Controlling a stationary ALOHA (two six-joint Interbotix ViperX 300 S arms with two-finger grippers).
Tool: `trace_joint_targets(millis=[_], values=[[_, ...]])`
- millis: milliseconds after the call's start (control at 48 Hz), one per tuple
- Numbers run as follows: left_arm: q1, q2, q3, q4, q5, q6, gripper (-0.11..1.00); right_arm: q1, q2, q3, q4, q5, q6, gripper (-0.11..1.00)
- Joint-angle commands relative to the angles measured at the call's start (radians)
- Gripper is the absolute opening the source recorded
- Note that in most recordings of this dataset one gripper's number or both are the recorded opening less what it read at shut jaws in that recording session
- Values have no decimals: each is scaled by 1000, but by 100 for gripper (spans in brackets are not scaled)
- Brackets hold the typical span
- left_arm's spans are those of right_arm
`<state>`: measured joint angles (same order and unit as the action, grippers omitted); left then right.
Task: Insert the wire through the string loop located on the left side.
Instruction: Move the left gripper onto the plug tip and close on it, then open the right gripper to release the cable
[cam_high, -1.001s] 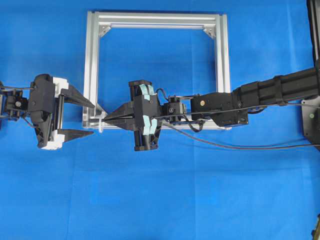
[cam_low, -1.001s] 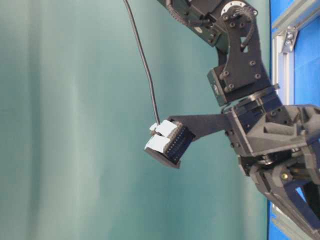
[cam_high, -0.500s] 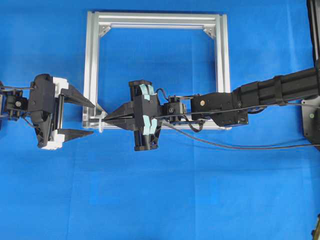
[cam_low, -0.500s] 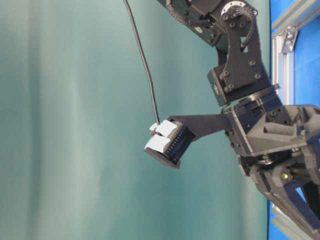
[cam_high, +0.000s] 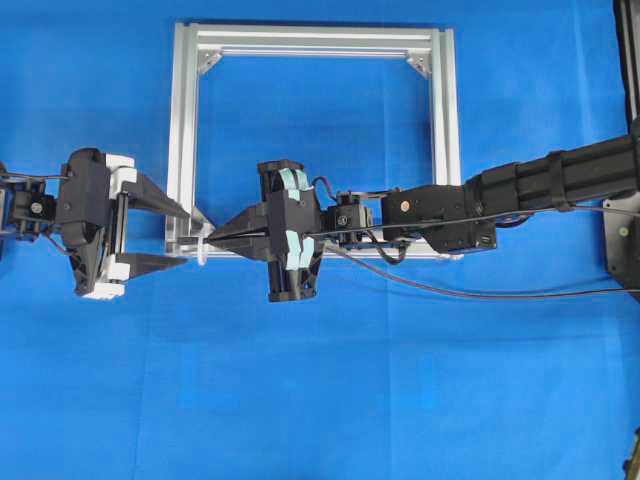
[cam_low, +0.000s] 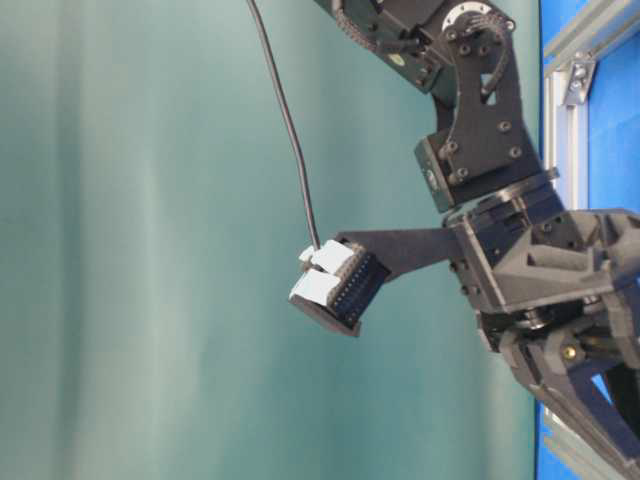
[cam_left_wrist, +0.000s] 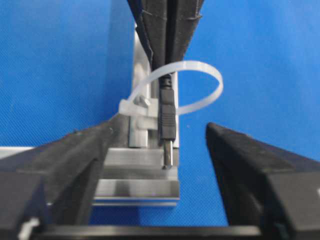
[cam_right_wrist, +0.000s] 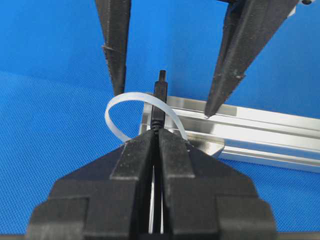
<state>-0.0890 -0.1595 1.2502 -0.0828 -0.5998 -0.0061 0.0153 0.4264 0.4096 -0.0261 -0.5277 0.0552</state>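
Blue table (cam_high: 400, 400), one wire (cam_left_wrist: 167, 117), one string loop (cam_left_wrist: 200, 85)

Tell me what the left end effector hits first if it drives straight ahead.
Probably the silver plug tip of the thin black wire, which sits between its open fingers, poking through the white string loop; depth is unclear.

R arm (cam_high: 560, 175) cut off at edge

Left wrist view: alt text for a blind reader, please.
A black wire with a silver tip pokes through a white string loop, held from behind by the shut right tool. The left tool's fingers flank the tip, apart.
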Motion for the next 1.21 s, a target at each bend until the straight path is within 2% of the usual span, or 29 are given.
trace_joint_targets(millis=[0,146,188,209,688,751,813,1001,1043,1084,1188], values=[[3,-5,-14,3,3,2,61,-2,-20,-18,2,-3,2,1],[3,-5,-15,3,12,-2,20,-2,-20,-18,0,-3,2,1],[3,-5,-15,3,12,-2,9,-2,-20,-18,0,-3,2,1],[3,-5,-15,2,12,-2,8,-2,-20,-18,2,-3,2,1],[3,-5,-15,3,12,-2,8,-2,-20,-18,2,2,3,2],[3,-5,-15,3,12,-2,8,-2,-20,-18,3,5,5,9],[3,-6,-14,3,12,-2,8,-2,-21,-17,3,8,8,22],[3,-6,-11,3,12,0,8,-2,-23,-12,6,35,8,80],[3,-8,-11,3,12,0,8,-2,-25,-14,8,37,8,89],[3,-8,-11,2,12,0,8,-2,-26,-12,11,37,8,95],[3,-11,-8,3,12,0,8,-2,-26,-12,14,38,8,93]])
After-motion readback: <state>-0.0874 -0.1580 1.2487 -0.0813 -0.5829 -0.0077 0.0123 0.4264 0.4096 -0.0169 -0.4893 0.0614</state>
